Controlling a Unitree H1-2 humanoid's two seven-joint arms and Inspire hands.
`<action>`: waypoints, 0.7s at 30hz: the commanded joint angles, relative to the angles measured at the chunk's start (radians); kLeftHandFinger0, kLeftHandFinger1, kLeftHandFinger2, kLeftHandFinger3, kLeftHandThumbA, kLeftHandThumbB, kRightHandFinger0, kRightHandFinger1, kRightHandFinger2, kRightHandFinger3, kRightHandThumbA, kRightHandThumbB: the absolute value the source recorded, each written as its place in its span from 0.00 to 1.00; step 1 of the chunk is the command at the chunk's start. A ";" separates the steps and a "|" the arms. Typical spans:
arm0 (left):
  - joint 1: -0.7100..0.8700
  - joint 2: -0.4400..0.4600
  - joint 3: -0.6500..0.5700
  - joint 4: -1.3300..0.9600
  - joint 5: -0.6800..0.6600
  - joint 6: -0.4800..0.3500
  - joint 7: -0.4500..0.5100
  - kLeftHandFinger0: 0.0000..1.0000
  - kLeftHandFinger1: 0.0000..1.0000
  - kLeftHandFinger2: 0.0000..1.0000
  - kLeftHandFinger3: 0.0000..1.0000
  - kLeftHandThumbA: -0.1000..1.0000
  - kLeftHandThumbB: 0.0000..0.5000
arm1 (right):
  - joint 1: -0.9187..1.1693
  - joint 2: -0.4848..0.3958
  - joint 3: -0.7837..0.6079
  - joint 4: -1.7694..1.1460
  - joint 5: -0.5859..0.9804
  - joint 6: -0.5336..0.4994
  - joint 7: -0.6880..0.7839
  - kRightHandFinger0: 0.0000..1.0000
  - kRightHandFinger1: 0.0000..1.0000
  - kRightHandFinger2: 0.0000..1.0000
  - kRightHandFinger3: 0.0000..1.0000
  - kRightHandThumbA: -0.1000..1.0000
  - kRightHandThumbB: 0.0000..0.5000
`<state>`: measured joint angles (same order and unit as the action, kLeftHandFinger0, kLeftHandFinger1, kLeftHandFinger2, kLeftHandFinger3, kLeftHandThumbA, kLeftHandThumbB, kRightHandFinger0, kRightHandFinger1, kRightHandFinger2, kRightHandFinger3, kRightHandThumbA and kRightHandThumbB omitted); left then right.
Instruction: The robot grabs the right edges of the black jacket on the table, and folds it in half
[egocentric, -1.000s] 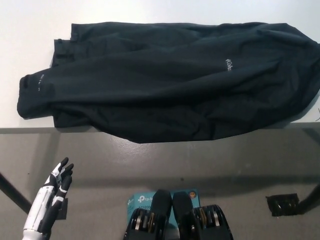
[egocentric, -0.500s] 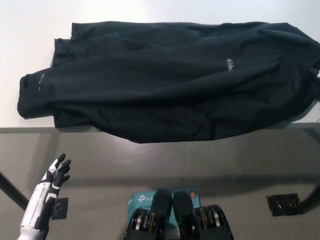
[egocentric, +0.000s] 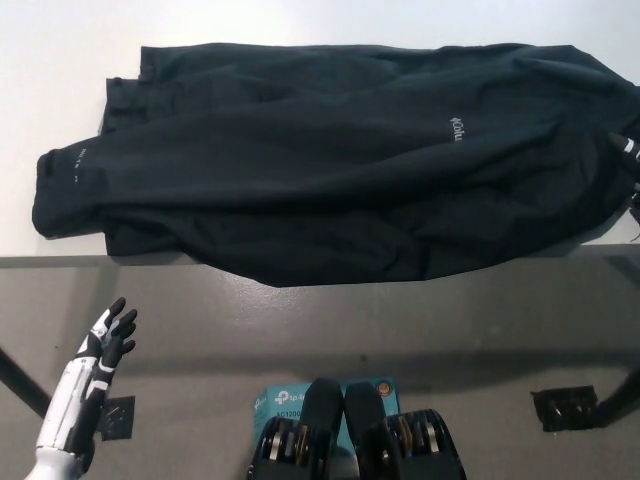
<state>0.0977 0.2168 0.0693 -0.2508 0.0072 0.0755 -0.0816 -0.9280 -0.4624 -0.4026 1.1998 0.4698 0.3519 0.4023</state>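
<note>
One black jacket (egocentric: 340, 160) lies spread across the white table (egocentric: 60, 60), covering most of its width. Its near hem hangs a little over the table's near edge around the middle, and one sleeve reaches out to the left, ending in a cuff close to the table's left side. A small white logo shows on the fabric right of centre. Nothing here serves as a container; the jacket is the only thing on the table.

The white left hand (egocentric: 100, 345) hangs low at the near left, below the table edge and well apart from the jacket, holding nothing, its dark-tipped fingers (egocentric: 117, 318) pointing up and slightly apart.

At the far right edge of the picture, a small part of the black-and-white right hand (egocentric: 628, 152) shows against the jacket's right end. It seems to be touching the fabric, but so little is in view that its fingers cannot be made out.

On the grey floor at the near right lies one small dark object (egocentric: 568, 408).
</note>
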 joint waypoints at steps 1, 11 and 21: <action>-0.004 0.010 0.008 -0.021 -0.016 -0.042 -0.010 1.00 1.00 1.00 1.00 0.95 0.04 | -0.059 -0.021 -0.002 -0.008 0.010 -0.023 0.043 1.00 1.00 1.00 1.00 1.00 0.88; -0.011 0.011 0.004 -0.018 -0.002 -0.041 -0.006 1.00 1.00 1.00 1.00 0.95 0.10 | -0.072 -0.009 -0.022 0.046 0.027 -0.022 0.084 1.00 1.00 1.00 1.00 1.00 0.98; -0.016 0.010 0.010 -0.021 -0.009 -0.035 -0.005 1.00 1.00 1.00 1.00 0.95 0.12 | -0.100 0.037 -0.040 0.081 0.034 -0.012 0.056 1.00 1.00 1.00 1.00 1.00 0.99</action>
<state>0.0916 0.2170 0.0709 -0.2508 0.0079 0.0719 -0.0815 -0.9553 -0.4426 -0.4253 1.2687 0.4758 0.3463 0.4429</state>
